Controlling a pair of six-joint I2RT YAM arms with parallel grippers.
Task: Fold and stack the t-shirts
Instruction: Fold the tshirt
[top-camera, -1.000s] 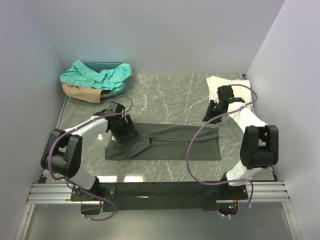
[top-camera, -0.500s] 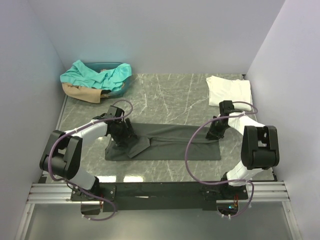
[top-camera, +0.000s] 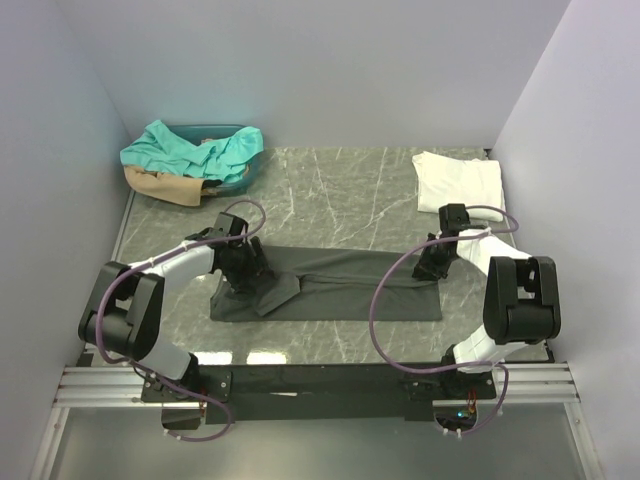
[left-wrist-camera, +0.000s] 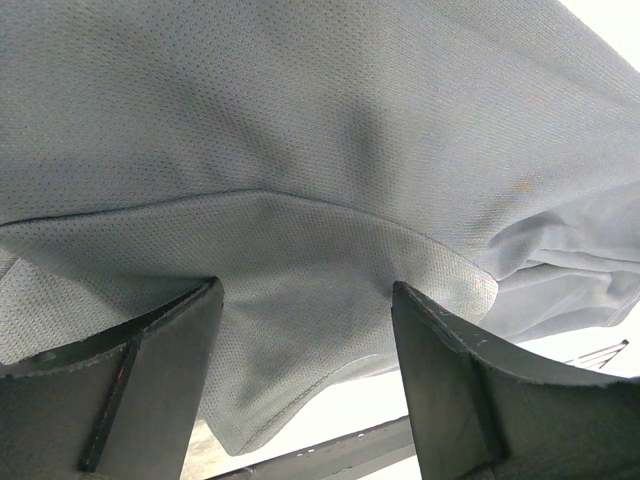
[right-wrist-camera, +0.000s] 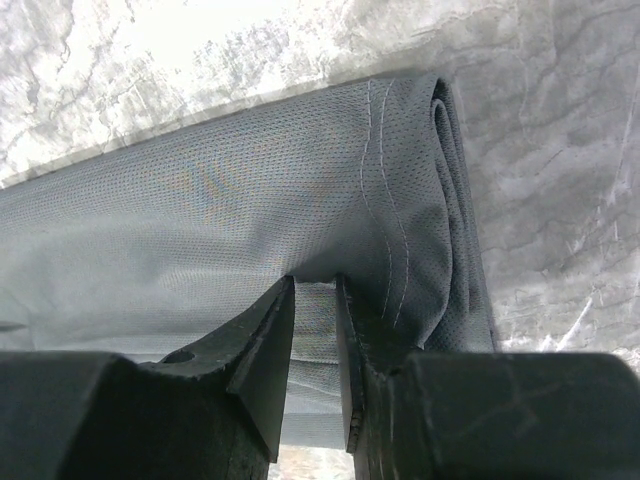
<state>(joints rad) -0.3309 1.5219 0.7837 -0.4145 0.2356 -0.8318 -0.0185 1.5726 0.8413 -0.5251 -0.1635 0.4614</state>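
Pinching the hem of the charcoal t-shirt (top-camera: 340, 285) in the near-closed right gripper (right-wrist-camera: 315, 292), straddling cloth with the wide-open left gripper (left-wrist-camera: 305, 300), probably needing closing there before lifting evenly.

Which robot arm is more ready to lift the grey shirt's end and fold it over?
Probably the right. The right gripper pinches the hemmed end of the grey shirt, while the left gripper is spread open over the cloth.

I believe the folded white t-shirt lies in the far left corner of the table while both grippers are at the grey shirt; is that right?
Not quite: the white t-shirt lies in the far right corner, as the top external view shows. The left gripper and right gripper are indeed at the grey shirt.
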